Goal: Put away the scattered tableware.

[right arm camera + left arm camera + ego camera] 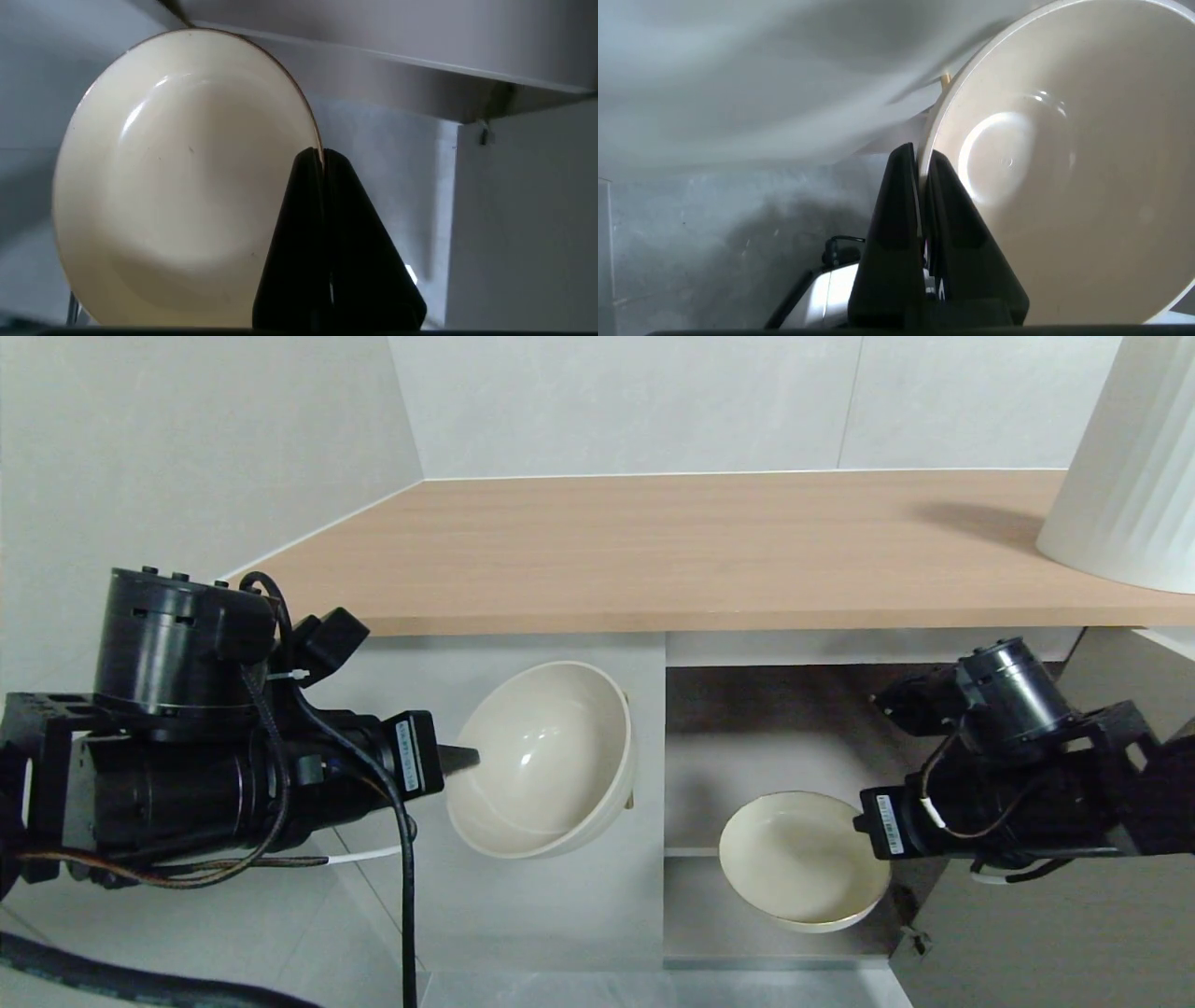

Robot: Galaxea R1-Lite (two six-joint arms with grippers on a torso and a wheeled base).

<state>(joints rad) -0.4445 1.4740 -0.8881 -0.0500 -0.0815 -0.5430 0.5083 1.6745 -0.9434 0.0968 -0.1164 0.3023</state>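
A large cream bowl [546, 761] hangs tilted in front of the closed left cabinet door, below the counter edge. My left gripper [464, 758] is shut on its rim; in the left wrist view the black fingers [898, 215] pinch the bowl [1064, 168] at its edge. A shallower cream plate-like bowl [798, 859] with a thin dark rim hangs before the open right cabinet compartment. My right gripper [861, 821] is shut on its rim, and the right wrist view shows the fingers [304, 215] clamped on this dish [177, 177].
A wooden countertop [672, 551] runs above the cabinets, with a tall white ribbed container [1134, 467] at its right end. The right cabinet [775, 728] stands open with a shelf inside; its door [1055, 933] is swung out to the right. White wall tiles lie behind.
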